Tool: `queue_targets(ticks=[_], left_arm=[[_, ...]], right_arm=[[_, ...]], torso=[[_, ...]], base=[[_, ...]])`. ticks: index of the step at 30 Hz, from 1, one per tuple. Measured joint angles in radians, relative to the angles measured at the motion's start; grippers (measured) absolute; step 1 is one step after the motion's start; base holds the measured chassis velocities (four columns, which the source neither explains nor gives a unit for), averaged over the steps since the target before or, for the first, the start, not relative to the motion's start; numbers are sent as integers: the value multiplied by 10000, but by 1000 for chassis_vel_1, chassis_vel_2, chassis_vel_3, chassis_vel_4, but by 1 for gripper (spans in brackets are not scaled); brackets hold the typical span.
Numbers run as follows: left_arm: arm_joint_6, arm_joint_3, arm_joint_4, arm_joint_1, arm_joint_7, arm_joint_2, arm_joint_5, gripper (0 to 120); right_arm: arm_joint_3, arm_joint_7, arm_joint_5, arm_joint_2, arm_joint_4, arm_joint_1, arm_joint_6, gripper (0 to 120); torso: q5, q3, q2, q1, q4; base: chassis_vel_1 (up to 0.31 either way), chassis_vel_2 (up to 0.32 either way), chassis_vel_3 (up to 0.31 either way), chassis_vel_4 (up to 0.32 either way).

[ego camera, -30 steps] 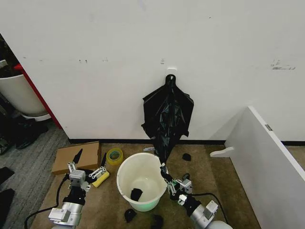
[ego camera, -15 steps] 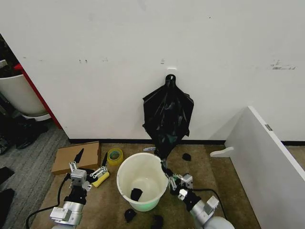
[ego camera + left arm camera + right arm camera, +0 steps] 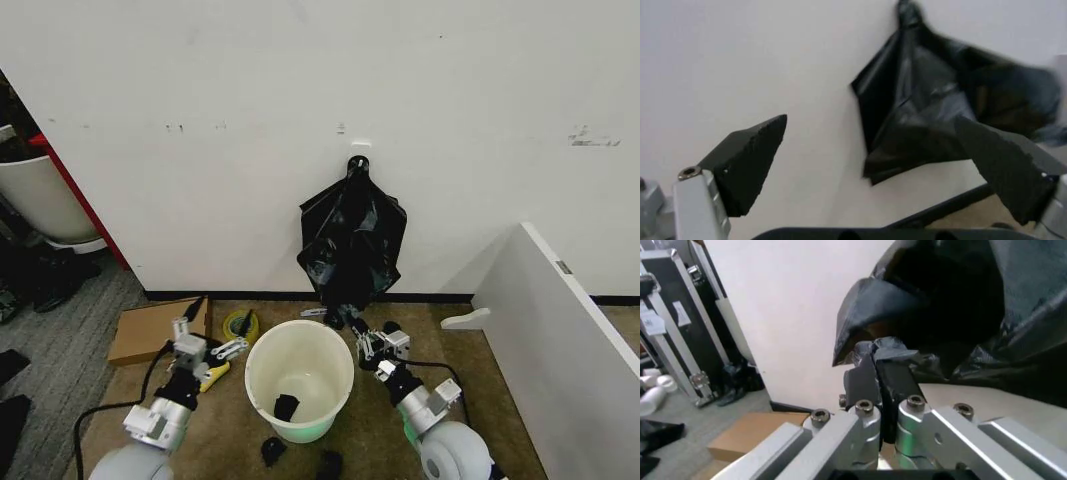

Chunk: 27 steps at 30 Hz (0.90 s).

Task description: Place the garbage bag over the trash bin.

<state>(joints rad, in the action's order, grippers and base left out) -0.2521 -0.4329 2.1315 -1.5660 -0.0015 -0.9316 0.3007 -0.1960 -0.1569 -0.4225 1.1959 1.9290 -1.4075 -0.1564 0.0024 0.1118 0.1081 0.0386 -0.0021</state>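
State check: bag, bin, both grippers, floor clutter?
Glossy black plastic garbage bag: hanging from wall hook, lower corner pinched.
Round white plastic trash bin: upright, unlined, black scrap inside.
Right gripper: jaws shut on bag's lower corner, beside bin rim.
Left gripper: jaws open, empty, left of bin.
Yellow tape roll: flat on floor.
Brown cardboard box: flat on floor.

A shallow brown cardboard box (image 3: 152, 329) lies on the floor by the wall beside a yellow tape roll (image 3: 238, 325), small black scraps (image 3: 272, 451) lie nearer, and a white slanted board (image 3: 560, 340) stands far right.
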Motion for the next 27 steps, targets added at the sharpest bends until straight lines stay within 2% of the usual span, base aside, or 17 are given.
queue_targets(ticks=[2, 4, 6, 9, 12, 14, 17, 18, 19, 20, 22, 23, 26, 27], left_arm=[[279, 147, 178, 339, 12, 554, 447, 99], [522, 204, 344, 531, 23, 1045, 885, 99], [597, 244, 361, 625, 28, 1205, 1018, 99], [922, 469, 433, 1133, 113, 2025, 1705, 99], [1118, 637, 513, 1529, 174, 2714, 2135, 99], [1182, 760, 529, 1724, 174, 2910, 2251, 99], [1510, 1638, 553, 2869, 151, 3589, 2750, 99], [1662, 2182, 522, 3466, 114, 3774, 2938, 99], [1835, 2724, 462, 4079, 74, 3889, 3059, 99], [1835, 2724, 462, 4079, 74, 3889, 3059, 99], [2249, 3695, 349, 5372, -25, 4053, 3241, 99], [2323, 3836, 331, 5557, -43, 4078, 3268, 99], [3600, 5208, 245, 7528, -470, 4388, 3559, 99], [3600, 5208, 245, 7528, -470, 4388, 3559, 99]], right_arm=[[74, 16, 131, 6, -94, 111, -11, 0], [280, 26, 168, 3, -224, 320, -13, 0], [316, 29, 175, 3, -249, 355, -12, 0], [486, 48, 192, 5, -373, 541, -6, 0], [678, 55, 213, 2, -513, 743, -2, 0], [702, 56, 225, 6, -523, 768, -1, 0], [692, 56, 305, 51, -525, 753, -4, 0], [662, 56, 352, 91, -524, 728, -8, 0], [632, 56, 382, 125, -525, 716, -10, 0], [632, 56, 382, 125, -525, 716, -10, 0], [597, 57, 439, 192, -521, 697, -16, 0], [591, 57, 452, 206, -519, 694, -17, 0], [550, 57, 640, 304, -513, 661, -46, 0], [550, 57, 640, 304, -513, 661, -46, 0]], torso=[[-1, 0, 0, 1, -5], [5, 0, 0, 0, 6], [4, 0, 0, 0, 7], [-2, 0, 0, 1, 0], [2, 1, 0, 0, 4], [2, 1, 0, 0, 6], [3, 0, 0, 0, 4], [3, 0, 0, 0, 1], [1, 0, -1, 0, 2], [1, 0, -1, 0, 2], [-3, 0, 0, -1, 0], [-1, 0, 0, -1, -1], [3, 0, 0, -1, 0], [3, 0, 0, -1, 0]], base=[[0, 0, 0, 0], [0, 0, 0, 0], [0, 0, 0, 0], [0, 0, 0, 0], [0, 0, 0, 0], [0, 0, 0, 0], [0, 0, 0, 0], [0, 0, 0, 0], [0, 0, 0, 0], [0, 0, 0, 0], [0, 0, 0, 0], [0, 0, 0, 0], [0, 0, 0, 0], [0, 0, 0, 0]])
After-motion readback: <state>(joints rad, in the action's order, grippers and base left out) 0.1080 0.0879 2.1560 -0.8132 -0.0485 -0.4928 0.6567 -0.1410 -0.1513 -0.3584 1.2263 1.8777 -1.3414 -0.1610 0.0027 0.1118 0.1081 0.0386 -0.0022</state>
